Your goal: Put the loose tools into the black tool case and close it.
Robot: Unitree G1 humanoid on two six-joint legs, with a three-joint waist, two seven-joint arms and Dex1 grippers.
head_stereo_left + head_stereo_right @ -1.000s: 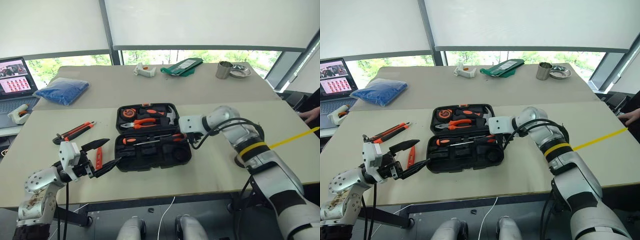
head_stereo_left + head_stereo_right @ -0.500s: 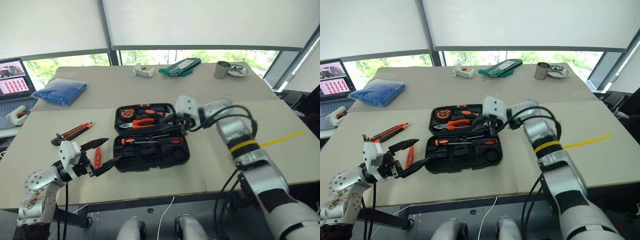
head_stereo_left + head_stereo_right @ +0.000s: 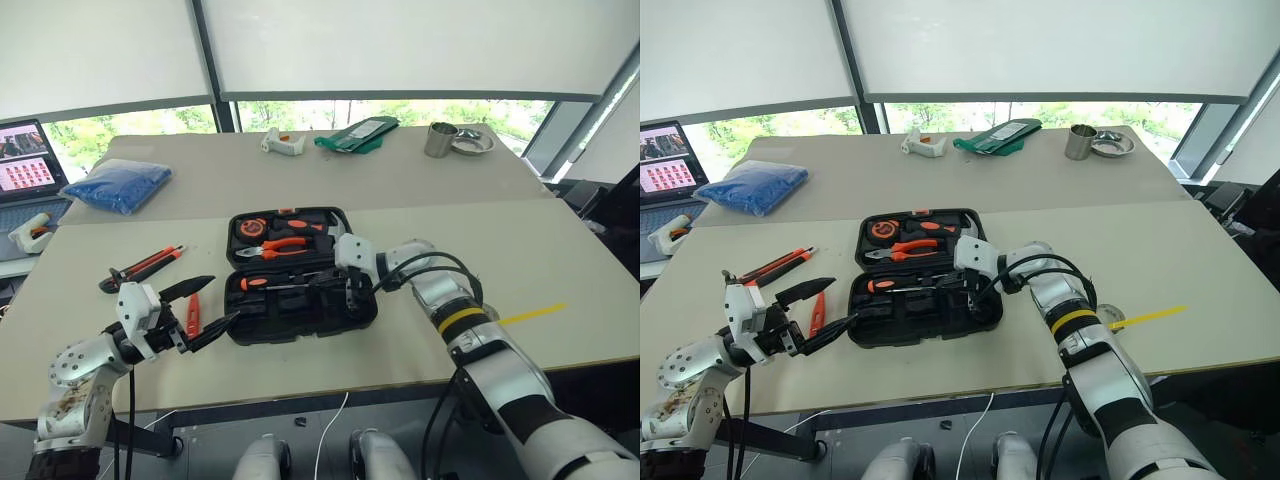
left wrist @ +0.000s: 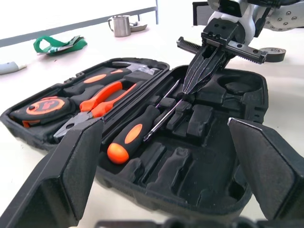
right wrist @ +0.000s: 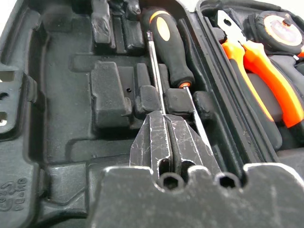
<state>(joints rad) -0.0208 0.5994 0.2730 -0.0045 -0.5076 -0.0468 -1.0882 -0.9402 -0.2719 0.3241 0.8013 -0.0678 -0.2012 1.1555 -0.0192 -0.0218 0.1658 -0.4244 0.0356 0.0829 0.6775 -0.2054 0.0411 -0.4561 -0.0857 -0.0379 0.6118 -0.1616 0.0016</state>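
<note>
The black tool case [image 3: 258, 327] lies open mid-table, with pliers, a hammer and a tape measure in its far half. A screwdriver [image 4: 127, 139] with a black-and-orange handle lies in the near half. My right gripper [image 3: 347, 290] is shut, and its tips [image 5: 164, 116] rest on a thin steel shaft in the near half; I cannot tell whether they pinch it. The left gripper [image 3: 222, 300] hovers open and empty at the case's left edge. Loose tools lie left of the case: two orange-and-black ones [image 3: 145, 265] and a small orange tester pen [image 3: 193, 315] beside the left gripper's fingers.
On the far table lie a blue cloth bundle [image 3: 118, 185], a white object [image 3: 280, 145], a green bag [image 3: 357, 133], and a metal cup [image 3: 437, 140] beside a steel bowl [image 3: 472, 142]. A laptop [image 3: 25, 160] stands at far left. A yellow strip sticks out from my right arm.
My right gripper has closed and swung left and down, from the case's right edge into its near half. The left gripper stayed put and open.
</note>
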